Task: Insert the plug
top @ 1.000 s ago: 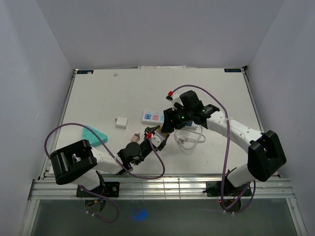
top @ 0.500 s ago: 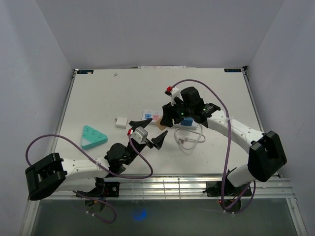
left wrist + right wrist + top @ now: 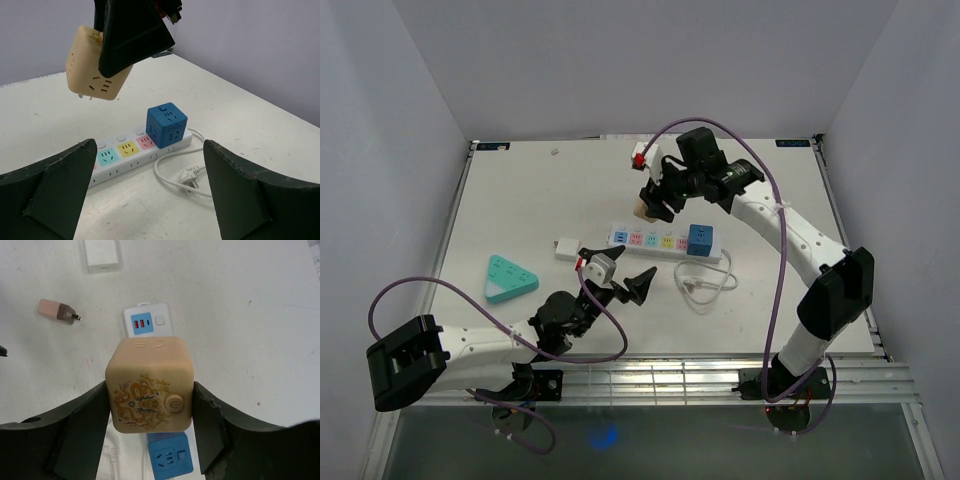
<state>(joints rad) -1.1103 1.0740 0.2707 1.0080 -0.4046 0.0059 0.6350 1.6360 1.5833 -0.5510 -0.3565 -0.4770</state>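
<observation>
My right gripper (image 3: 150, 396) is shut on the plug, a beige cube (image 3: 150, 390) with a gold dragon and a round button. It hangs in the air above the left end of the white power strip (image 3: 655, 240); the cube (image 3: 641, 207) sits below the gripper (image 3: 653, 199). Pins show on the cube's underside (image 3: 97, 75) in the left wrist view. A blue cube (image 3: 166, 125) stands plugged in at the strip's right end (image 3: 180, 142). Coloured sockets (image 3: 127, 149) beside it are free. My left gripper (image 3: 618, 276) is open and empty, near the strip's front (image 3: 148, 146).
The strip's white cable and plug (image 3: 705, 285) lie coiled in front of it. A white adapter (image 3: 566, 248) sits off the strip's left end, with a small pink plug (image 3: 57, 311) close by. A teal triangular piece (image 3: 507, 277) lies at the left.
The right gripper has lifted the beige cube up and toward the far side, uncovering the strip. The left gripper has opened wide and has risen a little.
</observation>
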